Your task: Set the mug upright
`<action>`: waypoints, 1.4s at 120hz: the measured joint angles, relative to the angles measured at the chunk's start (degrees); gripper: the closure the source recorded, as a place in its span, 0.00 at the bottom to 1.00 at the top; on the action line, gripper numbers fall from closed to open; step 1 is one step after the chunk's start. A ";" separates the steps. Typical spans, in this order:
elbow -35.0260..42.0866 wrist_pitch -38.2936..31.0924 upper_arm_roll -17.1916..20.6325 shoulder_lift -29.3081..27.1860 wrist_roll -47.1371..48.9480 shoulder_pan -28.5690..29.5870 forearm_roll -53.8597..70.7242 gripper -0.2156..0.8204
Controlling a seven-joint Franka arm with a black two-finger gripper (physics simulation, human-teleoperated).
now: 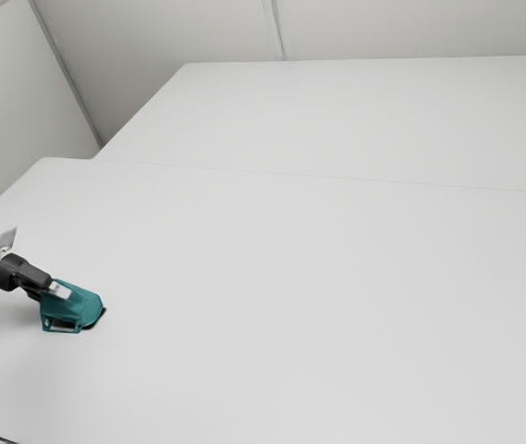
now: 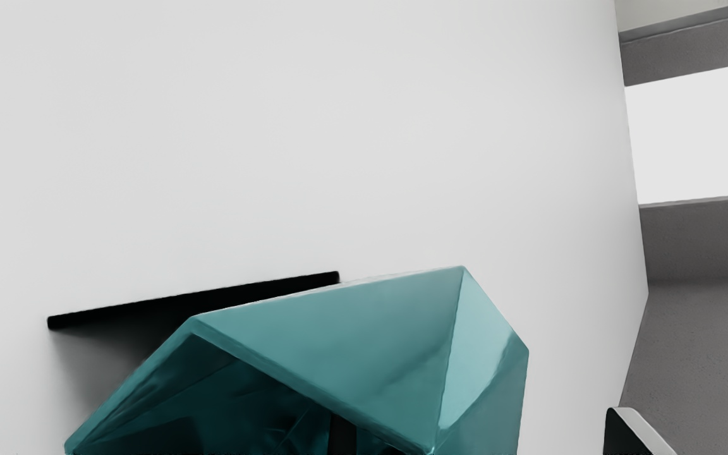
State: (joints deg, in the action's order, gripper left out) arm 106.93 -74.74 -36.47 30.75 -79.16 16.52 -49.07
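White tabletop point(image 1: 318, 305) bore the tipped mug point(image 1: 81, 303), our gripper point(image 1: 55, 291) parted astride its wall point(image 2: 339, 354), grasping seemingly in hand, closing due next.

I've got one mug point(image 1: 79, 302), teal, glossy, faceted, angular rim. It's tipped over, not upright; the wrist view shows me its dark hollow inside. Location: white table point(image 1: 299, 296), toward the exterior view's left, well apart from the far edge.
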 joint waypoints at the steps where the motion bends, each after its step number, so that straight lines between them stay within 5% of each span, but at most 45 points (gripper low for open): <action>1: 0.01 0.00 0.00 0.01 0.00 0.02 0.00 0.44; 78: 0.37 0.85 0.00 0.06 0.22 0.27 -0.92 0.85; 116: 0.32 1.42 0.17 -1.00 0.48 0.00 -1.75 0.94; 148: 0.31 1.00 5.04 -5.37 1.23 -0.61 -3.43 0.96; 168: 1.75 -2.25 10.43 -12.98 2.46 -1.23 -2.11 0.96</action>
State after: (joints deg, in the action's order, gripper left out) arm 108.68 -76.99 -26.04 17.77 -76.70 15.29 -51.18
